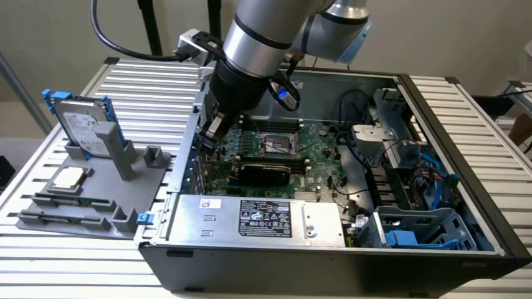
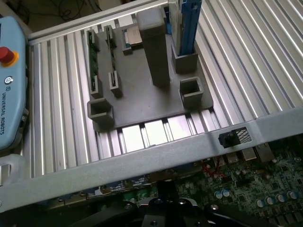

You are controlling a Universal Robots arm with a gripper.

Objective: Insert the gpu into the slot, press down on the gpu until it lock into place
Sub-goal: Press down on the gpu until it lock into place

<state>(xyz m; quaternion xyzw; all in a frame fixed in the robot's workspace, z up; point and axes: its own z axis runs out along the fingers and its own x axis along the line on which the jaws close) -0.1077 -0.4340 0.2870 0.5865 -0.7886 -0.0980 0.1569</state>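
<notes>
**Arm inside open computer case, card lying on the board**

From my station I see the silver and black robot arm (image 1: 258,43) reaching down into the open dark grey computer case (image 1: 332,261), at the side of the case towards the exterior view's left. Its gripper (image 1: 214,128) hangs over the green motherboard (image 1: 320,140), next to the case wall. The gripper is pressed together, with nothing in it.

The thin flat black rectangular gpu card (image 1: 264,170) lies on the motherboard, between the processor socket (image 1: 277,146) and the large silver labelled power-supply box (image 1: 258,219). The gripper is near it but apart from it. I cannot make out the bright-blue slot under or beside the card.

The exterior view shows the whole case interior, with blue drive cages (image 1: 415,227) towards its right, and outside the case a grey parts fixture (image 1: 91,187) holding a blue-framed hard drive (image 1: 79,121).

The wrist view shows the same grey fixture (image 2: 142,90) from above on the ribbed aluminium table (image 2: 246,61), the case's grey edge rail (image 2: 142,163), a strip of motherboard beneath it, and a pale blue teach pendant (image 2: 9,80) with a red button.
</notes>
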